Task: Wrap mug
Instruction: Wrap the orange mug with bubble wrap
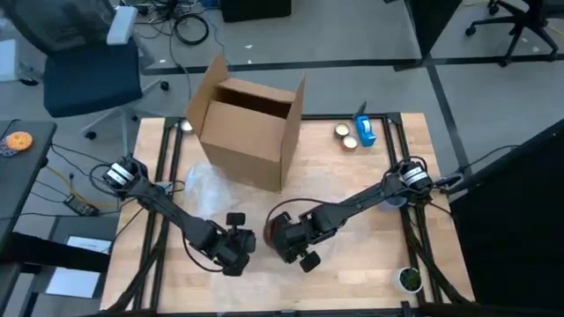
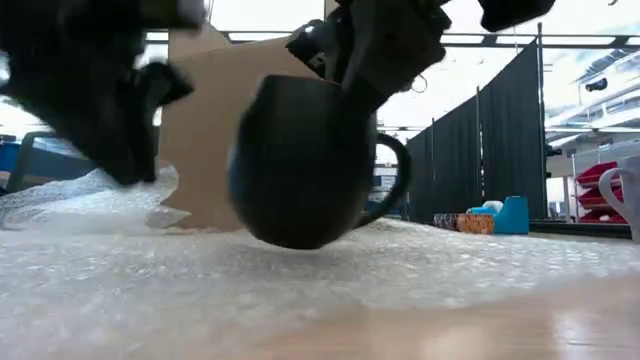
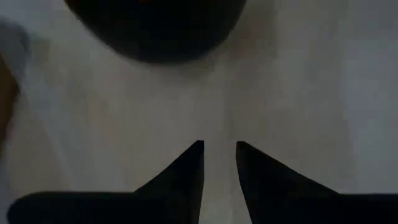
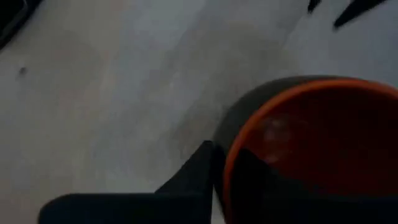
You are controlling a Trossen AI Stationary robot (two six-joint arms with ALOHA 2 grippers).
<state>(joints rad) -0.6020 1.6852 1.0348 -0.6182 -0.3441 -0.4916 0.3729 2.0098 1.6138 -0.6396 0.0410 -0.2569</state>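
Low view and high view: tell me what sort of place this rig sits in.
Probably a robotics lab or workshop, not a home. The wooden table stands on a grey floor among loose cables and an office chair, and dark curtain partitions divide the open room behind it.

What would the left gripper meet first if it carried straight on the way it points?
Most likely the dark mug: it lies directly ahead of the left gripper, whose fingers stand slightly apart over the bubble wrap. Depth is unclear.

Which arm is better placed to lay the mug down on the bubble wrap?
Right: its hand already grips the dark mug with red inside by the rim, low over the clear bubble wrap.
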